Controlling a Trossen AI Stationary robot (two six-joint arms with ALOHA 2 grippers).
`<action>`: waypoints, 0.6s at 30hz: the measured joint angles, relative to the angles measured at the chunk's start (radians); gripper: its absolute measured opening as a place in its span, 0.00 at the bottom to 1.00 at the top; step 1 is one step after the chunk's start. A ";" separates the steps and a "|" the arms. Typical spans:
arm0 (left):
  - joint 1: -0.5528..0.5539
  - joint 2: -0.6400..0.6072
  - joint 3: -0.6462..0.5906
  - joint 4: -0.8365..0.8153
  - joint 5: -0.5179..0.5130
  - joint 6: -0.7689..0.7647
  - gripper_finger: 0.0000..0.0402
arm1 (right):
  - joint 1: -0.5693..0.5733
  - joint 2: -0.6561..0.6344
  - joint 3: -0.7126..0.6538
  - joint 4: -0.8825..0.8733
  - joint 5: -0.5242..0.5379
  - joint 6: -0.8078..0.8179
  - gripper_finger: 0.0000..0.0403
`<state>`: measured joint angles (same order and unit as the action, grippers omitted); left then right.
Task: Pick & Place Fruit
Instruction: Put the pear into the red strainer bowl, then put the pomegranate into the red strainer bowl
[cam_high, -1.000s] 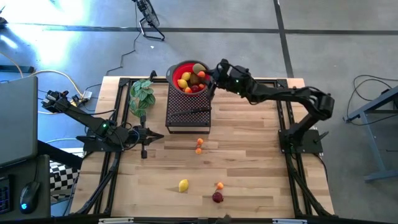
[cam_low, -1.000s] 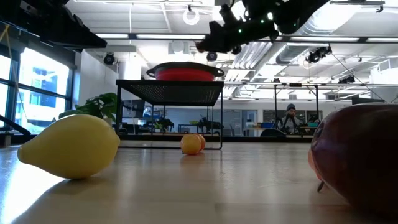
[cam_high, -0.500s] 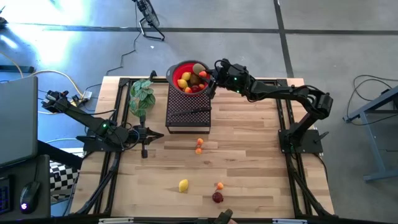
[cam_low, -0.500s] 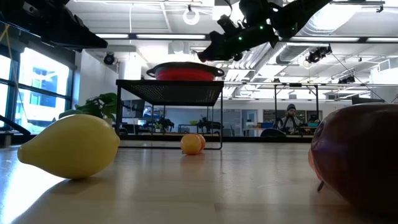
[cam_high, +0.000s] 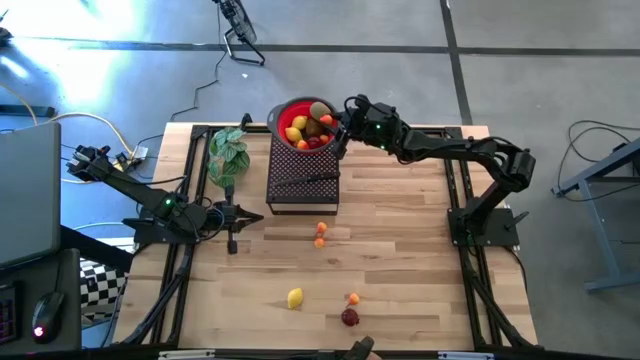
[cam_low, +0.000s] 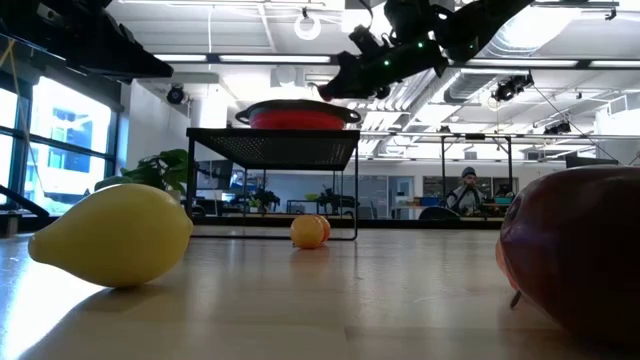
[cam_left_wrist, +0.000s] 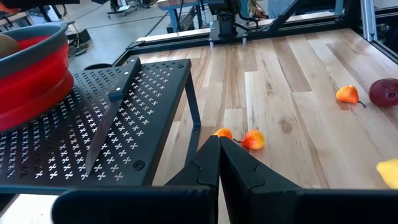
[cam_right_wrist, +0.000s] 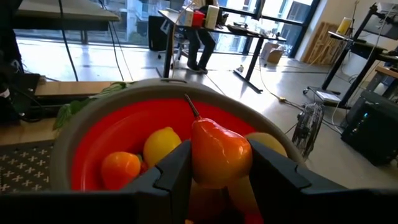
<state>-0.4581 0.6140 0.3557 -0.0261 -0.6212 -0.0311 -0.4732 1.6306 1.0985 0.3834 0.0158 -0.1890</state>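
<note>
Two arms are mine, and the right one is at work: my right gripper (cam_high: 338, 128) hangs just over the right rim of the red bowl (cam_high: 285, 110), which stands on the black perforated rack (cam_high: 303, 180) at the far middle of the wooden table (cam_high: 400, 250). Between its fingers (cam_right_wrist: 173, 171) I grip a red-orange pear (cam_right_wrist: 217, 152), pinched at its broad belly, so the jaws stand partly apart around it. The pear stands upright, its long axis vertical, the thin stem (cam_right_wrist: 191, 107) pointing up and leaning slightly away from me. It sits above the bowl's hollow, with a yellow lemon (cam_right_wrist: 163, 144) and an orange fruit (cam_right_wrist: 121, 169) lying just beyond it inside, and a pale yellow-green fruit (cam_right_wrist: 267, 144) close by on the other side. The bowl's grey rim (cam_right_wrist: 87, 118) curves round this pile, so room there is tight; the rack's edge drops off just beside the bowl. Open board lies wide across the near half of the table, where only a few fruits are scattered: two small orange ones (cam_high: 320, 234) near the rack's front, a lemon (cam_high: 294, 297), another small orange one (cam_high: 353, 298) and a dark red fruit (cam_high: 350, 317) close to the near edge. My left gripper (cam_left_wrist: 219, 163) is closed on nothing, well above the table's left side, pointing toward the rack, beside the leafy plant (cam_high: 227, 152).
</note>
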 joint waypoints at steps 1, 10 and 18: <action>0.000 0.000 0.000 0.000 0.000 0.000 0.01 | 0.000 0.000 0.000 -0.005 0.000 0.000 0.33; 0.000 0.000 0.000 0.000 -0.001 0.000 0.01 | 0.000 -0.001 0.000 -0.057 0.000 -0.026 0.38; 0.000 0.000 0.000 0.000 -0.003 0.000 0.01 | 0.000 -0.001 0.000 -0.057 0.010 -0.026 0.62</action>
<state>-0.4583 0.6140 0.3557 -0.0256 -0.6238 -0.0315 -0.4731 1.6299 1.0985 0.3266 0.0255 -0.2154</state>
